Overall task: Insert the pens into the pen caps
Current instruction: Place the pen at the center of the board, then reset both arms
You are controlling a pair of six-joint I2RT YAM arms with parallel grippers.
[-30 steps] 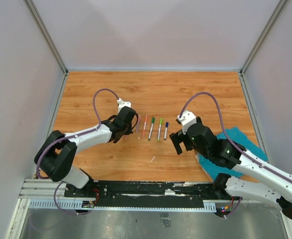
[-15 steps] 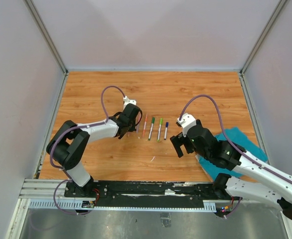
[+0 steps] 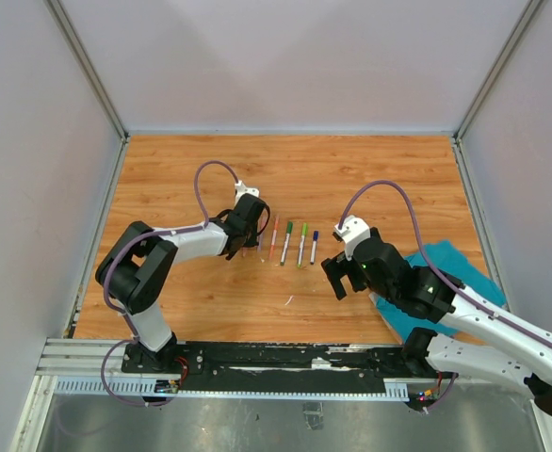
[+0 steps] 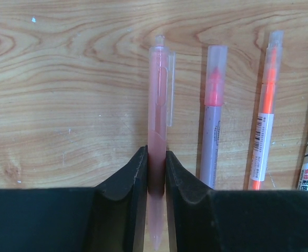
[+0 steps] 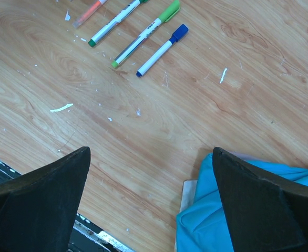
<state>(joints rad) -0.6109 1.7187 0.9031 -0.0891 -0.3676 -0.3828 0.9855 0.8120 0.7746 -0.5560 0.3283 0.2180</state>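
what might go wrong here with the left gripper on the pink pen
The left gripper pinches the pink pen near its middle, but it may swing or slip if lifted. The purple pen lies close beside; the fingers could knock it.

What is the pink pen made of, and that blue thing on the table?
The pink pen looks like shiny, see-through plastic: the table shows through its clip. The blue thing seems to be soft, matte cloth, since it lies in folds.
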